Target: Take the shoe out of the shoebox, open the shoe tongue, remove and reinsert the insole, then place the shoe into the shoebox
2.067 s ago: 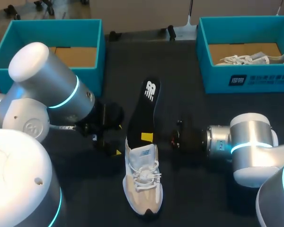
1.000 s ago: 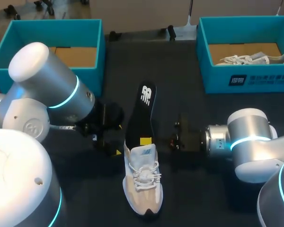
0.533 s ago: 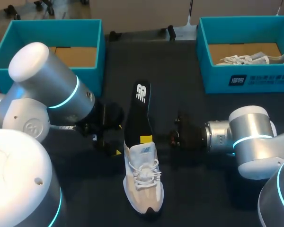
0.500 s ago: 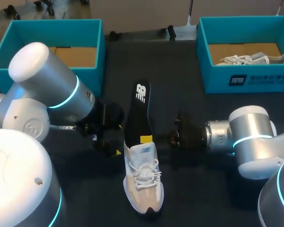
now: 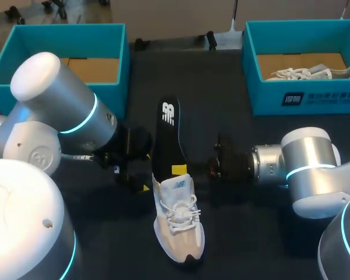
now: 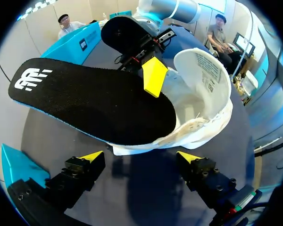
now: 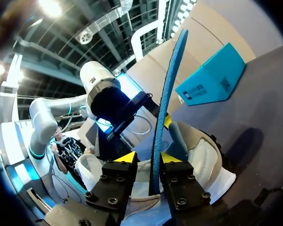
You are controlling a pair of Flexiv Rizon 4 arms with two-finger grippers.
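With the black insole (image 7: 167, 89) edge-on between its part-open fingers, the right pincer (image 7: 144, 157) leaves it slanted, one end inside the mouth of the white shoe (image 5: 178, 224), so it can slide along the footbed. The left pincer (image 6: 140, 157) is spread wide just left of the shoe's heel, likely to steady it on the tabletop (image 5: 233, 87).

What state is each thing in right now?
Shoe, on the table, tongue open
Insole, partly inside the shoe
Left shoebox, open, nothing visible inside
Right shoebox, open, holding another shoe
Left gripper, open, holding nothing
Right gripper, part open around the insole
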